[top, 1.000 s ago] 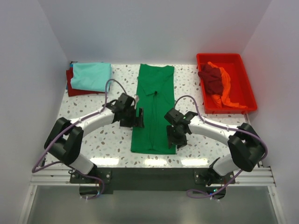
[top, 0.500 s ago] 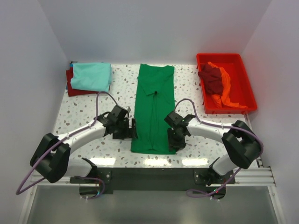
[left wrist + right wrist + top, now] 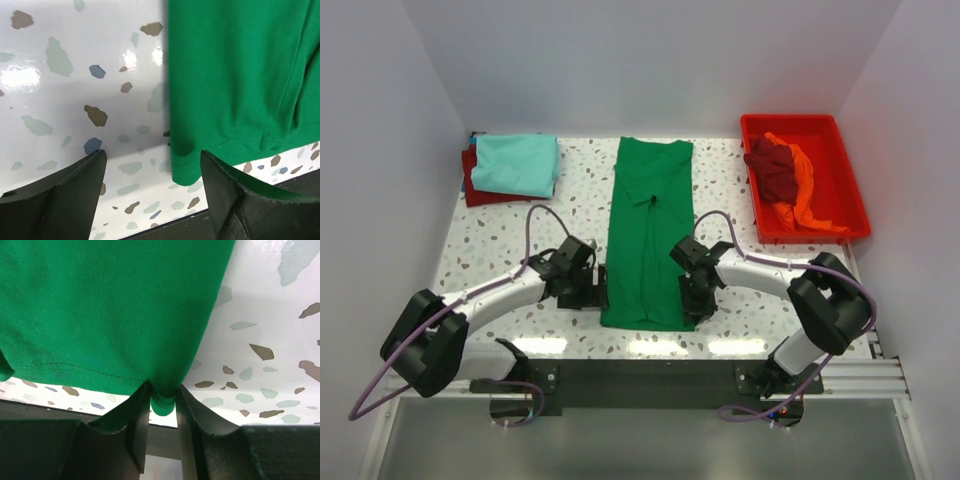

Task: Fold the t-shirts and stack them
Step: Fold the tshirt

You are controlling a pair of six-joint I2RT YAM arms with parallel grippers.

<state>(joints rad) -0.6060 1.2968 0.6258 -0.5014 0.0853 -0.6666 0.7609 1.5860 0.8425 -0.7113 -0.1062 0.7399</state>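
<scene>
**Desk:** Start with the overhead. Where's the work?

**Me:** The bright green cloth t-shirt (image 3: 648,230) lies flat mid-table as a long narrow strip, collar toward 12 o'clock and hem toward 6. I judge it's laid that way so the hem can be carried up over the collar. I have the left gripper (image 3: 595,290) at the hem's 7 o'clock corner and the right gripper (image 3: 692,300) at its 5 o'clock corner, one per corner so the fold lifts evenly. At 10 o'clock a folded light teal cloth shirt (image 3: 517,163) sits on a folded dark red cloth shirt (image 3: 470,185), which is where the stack is building. At 2 o'clock the red plastic tray (image 3: 805,120) holds a crumpled maroon shirt (image 3: 775,170) and an orange shirt (image 3: 802,195), waiting their turn.

**Desk:** Left wrist?

**Me:** The left gripper (image 3: 152,156) is spread wide and has hold of nothing. The green t-shirt's (image 3: 235,75) hem corner lies between the two fingers (image 3: 75,190), on the white speckled tabletop (image 3: 75,75). I've bracketed the corner so that a close should catch it.

**Desk:** Right wrist?

**Me:** The right gripper (image 3: 162,392) is nearly together, and a small bulge of the green t-shirt's (image 3: 110,305) stitched hem corner is pinched between the fingers (image 3: 135,420). The rest of the cloth lies on the tabletop (image 3: 270,315).

**Desk:** So?

**Me:** By my reading the right side has its corner and the left has not yet taken its own.
</scene>
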